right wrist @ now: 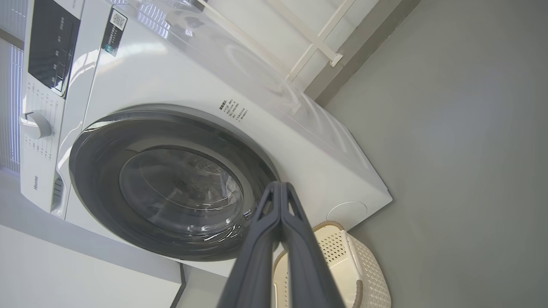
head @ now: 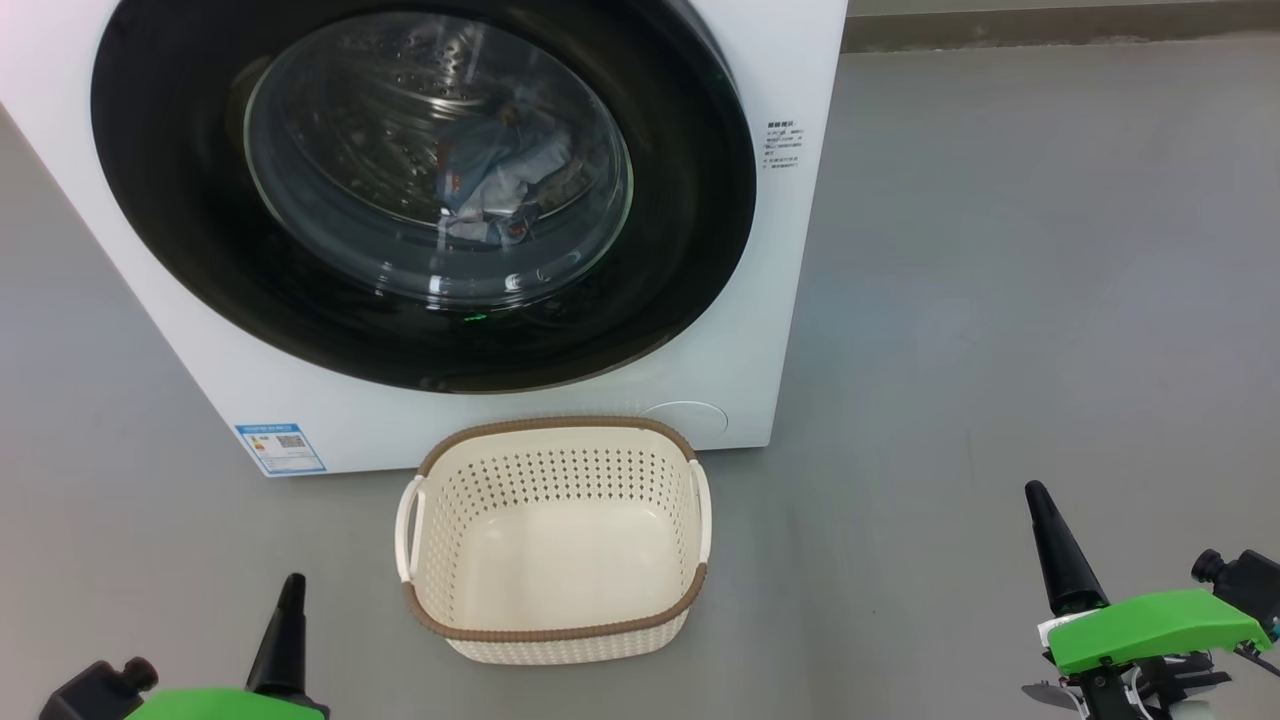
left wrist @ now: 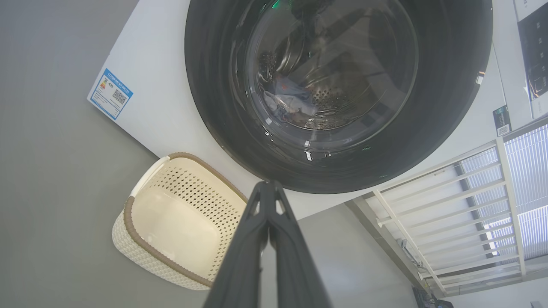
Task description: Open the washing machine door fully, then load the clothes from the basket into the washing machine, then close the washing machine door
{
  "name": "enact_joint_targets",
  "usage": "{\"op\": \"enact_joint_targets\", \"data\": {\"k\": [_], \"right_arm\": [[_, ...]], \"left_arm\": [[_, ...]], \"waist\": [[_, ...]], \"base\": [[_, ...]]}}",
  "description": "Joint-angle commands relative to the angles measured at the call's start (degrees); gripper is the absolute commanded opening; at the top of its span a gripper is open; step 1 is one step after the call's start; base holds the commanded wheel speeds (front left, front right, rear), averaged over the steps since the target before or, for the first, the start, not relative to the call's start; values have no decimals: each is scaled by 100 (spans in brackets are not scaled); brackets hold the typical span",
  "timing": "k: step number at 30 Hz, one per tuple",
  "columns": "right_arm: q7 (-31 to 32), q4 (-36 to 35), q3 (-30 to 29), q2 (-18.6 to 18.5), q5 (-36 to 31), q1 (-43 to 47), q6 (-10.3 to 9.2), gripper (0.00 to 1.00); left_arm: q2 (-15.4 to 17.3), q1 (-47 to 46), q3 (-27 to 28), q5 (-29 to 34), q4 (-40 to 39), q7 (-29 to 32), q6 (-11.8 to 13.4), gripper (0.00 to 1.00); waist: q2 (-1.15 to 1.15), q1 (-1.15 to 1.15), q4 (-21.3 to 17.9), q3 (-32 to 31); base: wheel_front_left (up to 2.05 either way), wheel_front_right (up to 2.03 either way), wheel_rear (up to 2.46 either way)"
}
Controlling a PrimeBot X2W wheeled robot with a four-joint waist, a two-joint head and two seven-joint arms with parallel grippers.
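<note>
The white washing machine (head: 780, 300) stands ahead with its round black-rimmed door (head: 200, 250) lying flat against the front, closed. Through the glass I see light-blue clothes (head: 500, 170) lying in the steel drum; the left wrist view shows the clothes (left wrist: 291, 100) there too. The cream basket (head: 555, 545) with a brown rim sits on the floor in front of the machine, nothing inside it. My left gripper (head: 292, 582) is shut at the lower left, my right gripper (head: 1034, 492) shut at the lower right, both holding nothing and away from the basket.
Grey floor (head: 1000, 300) spreads to the right of the machine. A white railing (left wrist: 449, 214) and window blinds stand beyond the machine in the left wrist view. The control panel and dial (right wrist: 36, 124) show in the right wrist view.
</note>
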Motion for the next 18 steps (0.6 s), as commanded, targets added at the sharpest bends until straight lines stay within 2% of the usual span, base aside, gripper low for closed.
{"op": "enact_joint_targets", "data": {"k": [1,18], "right_arm": [[39,-177,3,-11,134,-62,-5,0],[345,-237,-159,109,1046,-21,-6,0]], "left_arm": [[53,-279,150,-154,-107,55,-9,0],[1,-326,339,-1080,-65,359,-11,0]], "waist": [[0,0,1,-1],[0,0,24,-16]], "base": [[0,0,0],[0,0,0]]}}
